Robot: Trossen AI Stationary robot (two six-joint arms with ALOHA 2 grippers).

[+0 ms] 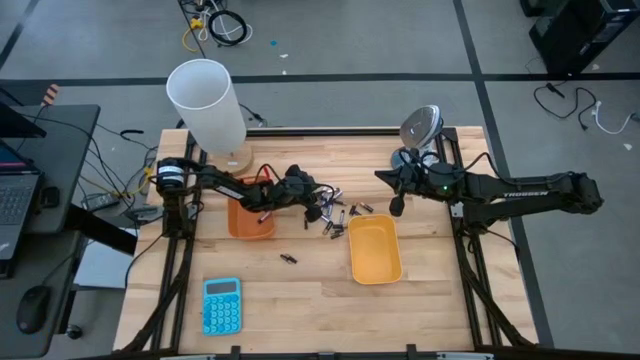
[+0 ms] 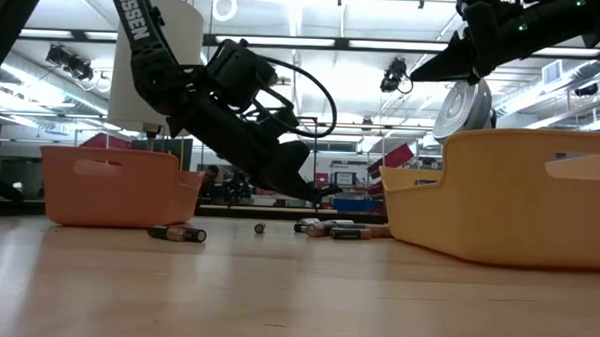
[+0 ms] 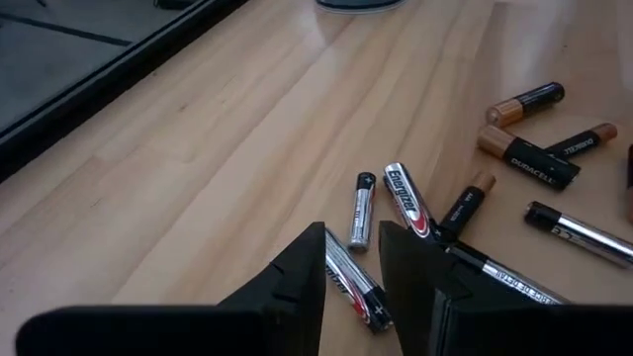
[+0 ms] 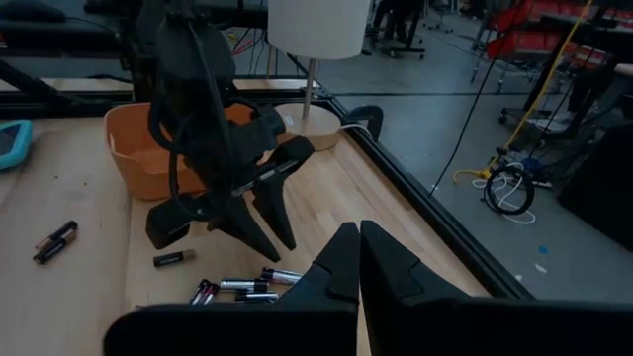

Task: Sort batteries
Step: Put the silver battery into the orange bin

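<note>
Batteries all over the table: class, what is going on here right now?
A two-armed robot is sorting batteries scattered on a wooden table between an orange tray and a yellow tray. The left end effector is open, lowered over a silver battery lying between its fingers, not yet gripped. The right end effector is shut and empty, held above the table near the yellow tray.

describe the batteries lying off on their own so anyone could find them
Start at the orange tray under the left arm, then look toward the blue calculator. On bare wood between the trays lie two dark batteries side by side, apart from the cluster of batteries beside the yellow tray.
</note>
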